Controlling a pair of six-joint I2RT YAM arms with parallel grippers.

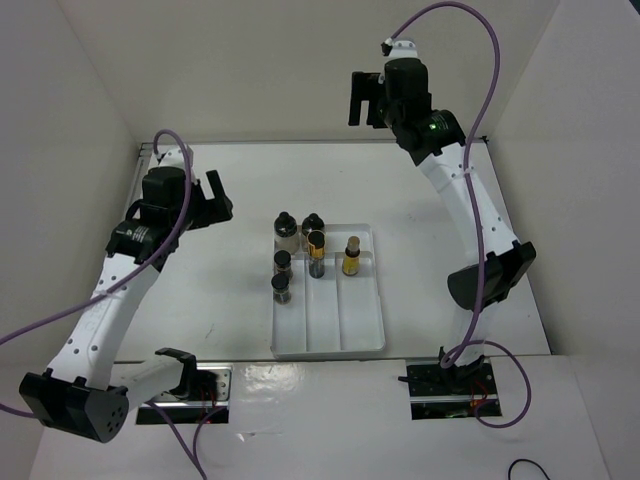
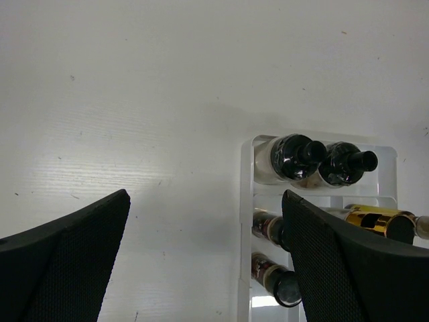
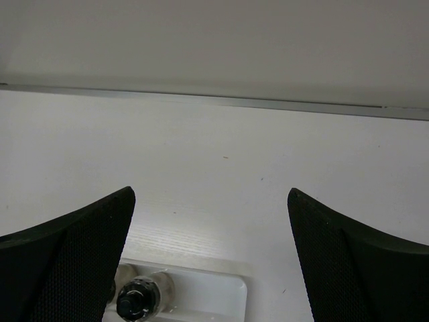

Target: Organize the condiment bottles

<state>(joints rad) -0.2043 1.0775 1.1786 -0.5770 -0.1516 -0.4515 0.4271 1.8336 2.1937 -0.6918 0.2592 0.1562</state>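
- As far as the views show, all six condiment bottles sit in the white divided plastic tray (image 1: 330, 352): two wide clear black-capped jars (image 1: 287, 231) at its far end, two short dark jars (image 1: 282, 265) in the left lane, and the slim yellow black-capped bottle (image 1: 316, 253) and cork-topped yellow bottle (image 1: 351, 257) alongside.
- Sorting looks finished, or nearly so.
- Left hand (image 1: 220, 197) and right hand (image 1: 365, 100) hang over the white tabletop (image 1: 420, 200), fingers spread and empty.

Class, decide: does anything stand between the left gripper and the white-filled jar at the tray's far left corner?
Nothing visible does, bar the low wall of the tray. Bare table lies between the open left gripper and the white-filled jar.
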